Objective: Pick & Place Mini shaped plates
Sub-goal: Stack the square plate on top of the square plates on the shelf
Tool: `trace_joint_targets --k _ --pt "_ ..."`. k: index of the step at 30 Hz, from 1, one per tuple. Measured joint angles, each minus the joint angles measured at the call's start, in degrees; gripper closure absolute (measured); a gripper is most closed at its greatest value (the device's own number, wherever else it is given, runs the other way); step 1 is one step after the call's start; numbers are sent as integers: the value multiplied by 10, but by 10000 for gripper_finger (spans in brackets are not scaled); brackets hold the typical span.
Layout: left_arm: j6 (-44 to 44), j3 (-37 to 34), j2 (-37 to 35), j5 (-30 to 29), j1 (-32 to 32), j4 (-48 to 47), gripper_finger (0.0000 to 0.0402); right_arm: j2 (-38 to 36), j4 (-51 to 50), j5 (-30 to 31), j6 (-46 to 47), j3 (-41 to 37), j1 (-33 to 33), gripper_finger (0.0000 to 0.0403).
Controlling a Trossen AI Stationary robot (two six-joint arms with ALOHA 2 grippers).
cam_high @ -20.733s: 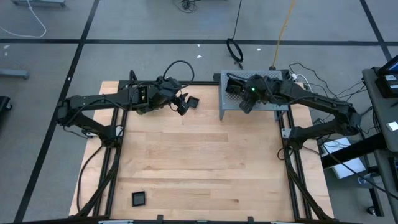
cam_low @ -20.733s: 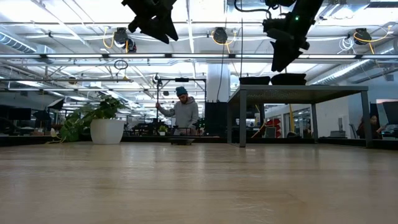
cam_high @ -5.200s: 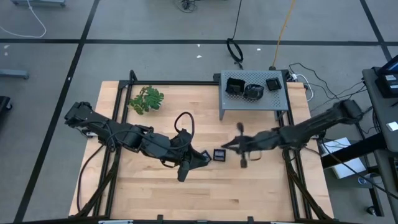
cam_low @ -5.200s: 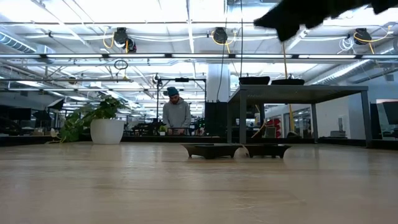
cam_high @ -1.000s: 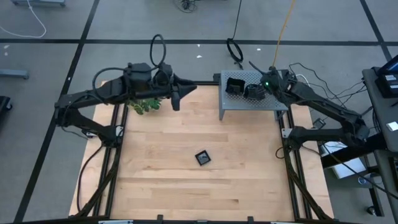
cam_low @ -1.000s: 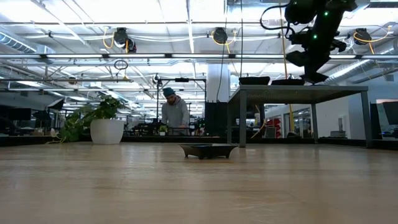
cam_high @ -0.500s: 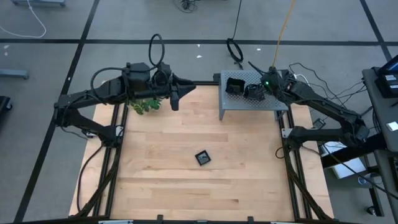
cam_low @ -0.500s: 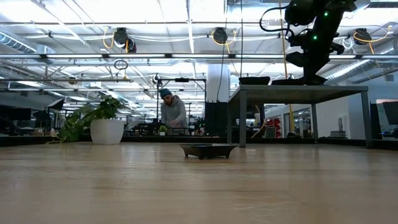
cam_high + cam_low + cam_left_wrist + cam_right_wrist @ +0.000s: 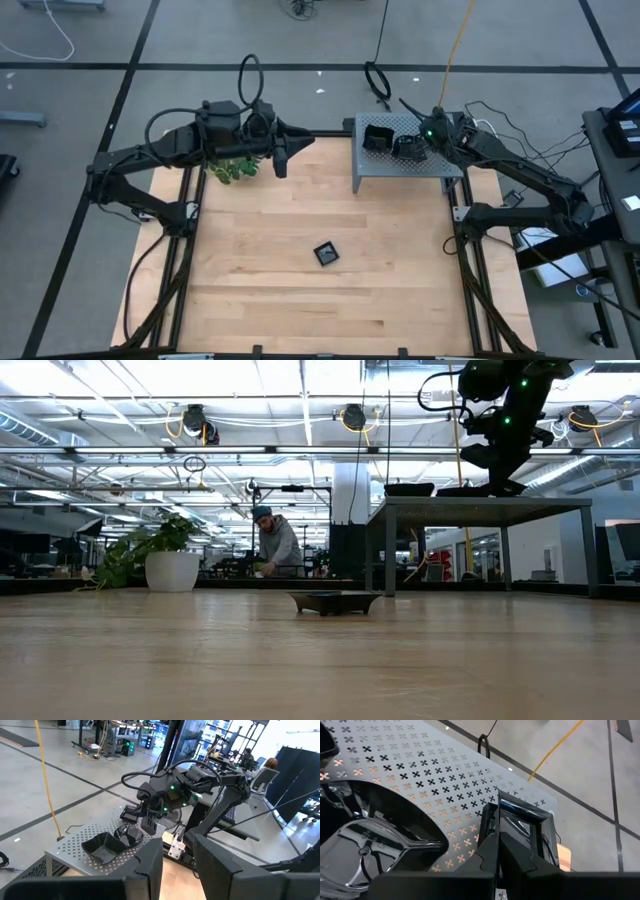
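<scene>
One black mini shaped plate [image 9: 325, 254] rests bottom down near the middle of the wooden table [image 9: 260, 300], also in the low view [image 9: 335, 601]. On the grey perforated box [image 9: 400, 172] at the far right sit a square plate [image 9: 378, 138] and a rounded plate [image 9: 408, 148]. Beside them my right gripper [image 9: 430, 142] is shut on a third, square plate [image 9: 525, 827]. My left gripper [image 9: 283, 158] hangs partly open and empty at the far left, high above the table by the green sprig [image 9: 230, 168]. My right gripper [image 9: 497, 840] pinches one side wall [image 9: 491, 820] of the square plate near a corner, one finger outside the wall and one inside the dish. The fingers slant down onto it from above. The plate still rests on the box top.
The rounded glossy plate [image 9: 375, 830] lies close beside the held one on the box. Black frame rails [image 9: 185, 260] run along the table's left and right sides. Bare wood surrounds the lone plate. A person [image 9: 275, 540] stands beyond the far edge, and a potted plant [image 9: 170, 565] stands on the table at its far left.
</scene>
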Motion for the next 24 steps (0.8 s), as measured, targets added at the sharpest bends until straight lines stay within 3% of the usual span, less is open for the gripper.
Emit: trace_joint_targets --k 13,24 --pt "0 0 0 0 0 0 291 0 0 -9 3 0 0 392" --pt "3 0 0 0 0 -2 291 0 0 -9 3 0 0 323"
